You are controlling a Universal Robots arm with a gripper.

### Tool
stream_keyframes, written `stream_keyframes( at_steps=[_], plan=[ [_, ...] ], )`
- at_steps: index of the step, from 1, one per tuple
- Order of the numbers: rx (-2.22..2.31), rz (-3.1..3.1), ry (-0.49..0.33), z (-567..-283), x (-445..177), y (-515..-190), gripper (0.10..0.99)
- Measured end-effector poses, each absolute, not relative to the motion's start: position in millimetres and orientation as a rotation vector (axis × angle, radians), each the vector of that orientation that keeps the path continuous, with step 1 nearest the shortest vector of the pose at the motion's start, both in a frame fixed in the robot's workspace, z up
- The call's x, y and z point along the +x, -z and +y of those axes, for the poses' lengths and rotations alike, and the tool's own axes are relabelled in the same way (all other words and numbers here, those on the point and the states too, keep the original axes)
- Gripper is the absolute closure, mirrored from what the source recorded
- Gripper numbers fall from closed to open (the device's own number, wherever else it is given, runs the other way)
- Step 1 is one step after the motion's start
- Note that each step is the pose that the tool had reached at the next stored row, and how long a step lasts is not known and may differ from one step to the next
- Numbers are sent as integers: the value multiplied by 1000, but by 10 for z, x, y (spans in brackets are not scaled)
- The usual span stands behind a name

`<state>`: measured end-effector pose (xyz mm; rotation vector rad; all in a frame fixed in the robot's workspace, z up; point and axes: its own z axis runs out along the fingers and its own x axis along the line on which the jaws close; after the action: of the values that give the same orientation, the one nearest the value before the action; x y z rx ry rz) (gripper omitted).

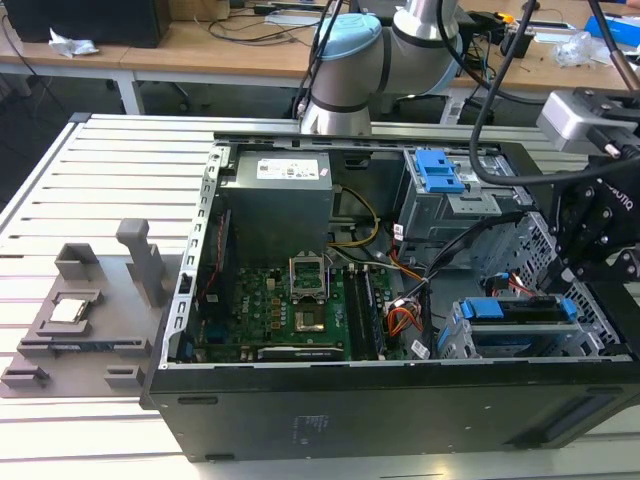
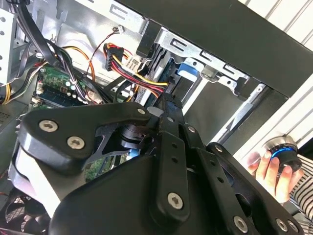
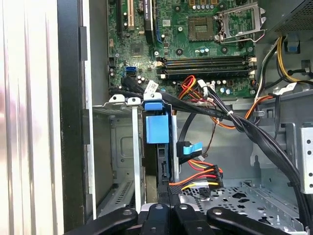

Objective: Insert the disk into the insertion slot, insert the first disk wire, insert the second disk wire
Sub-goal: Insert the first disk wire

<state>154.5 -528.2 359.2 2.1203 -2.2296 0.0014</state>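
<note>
Exterior view: disk [image 1: 525,310] seated in insertion slot [image 1: 455,340], end effector [image 1: 580,275] beside it, grip state unclear; loose power wires [image 3: 195,176] could snag.

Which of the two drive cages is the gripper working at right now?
The lower drive cage by the case's front edge, holding the blue-framed disk. The gripper hangs right beside it; the taller cage with the blue latch stands farther back.

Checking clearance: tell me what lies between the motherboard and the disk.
In the exterior view, loose orange, red and black cables lie between the motherboard and the disk.
</note>
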Motion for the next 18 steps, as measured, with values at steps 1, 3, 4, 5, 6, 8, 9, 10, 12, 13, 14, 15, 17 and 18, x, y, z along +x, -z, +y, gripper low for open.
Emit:
stream_keyframes(
  at_steps=[1, 3, 4, 5, 6, 8, 9, 10, 12, 13, 14, 15, 17, 18],
  plan=[
    [2120, -2230, -1, -5282, 1545, -3595, 980],
    [2120, -2230, -1, -5282, 1545, -3600, 980],
    [2120, -2230, -1, -5282, 1545, -3604, 980],
    [2120, -2230, -1, -5282, 1545, -3608, 980],
    [2120, -2230, -2, -5282, 1545, -3616, 980],
    [2120, -2229, -2, -5282, 1545, -3633, 980],
    [2120, -2230, -1, -5283, 1545, -3644, 980],
    [2120, -2230, -1, -5282, 1545, -3645, 980],
    [2120, -2230, -1, -5282, 1545, -3647, 980],
    [2120, -2230, -1, -5282, 1545, -3647, 980],
    [2120, -2230, -1, -5282, 1545, -3648, 980],
    [2120, -2230, -1, -5282, 1545, -3648, 980],
    [2120, -2230, -1, -5282, 1545, -3649, 980],
    [2120, -2230, -1, -5282, 1545, -3649, 980]
  ],
)
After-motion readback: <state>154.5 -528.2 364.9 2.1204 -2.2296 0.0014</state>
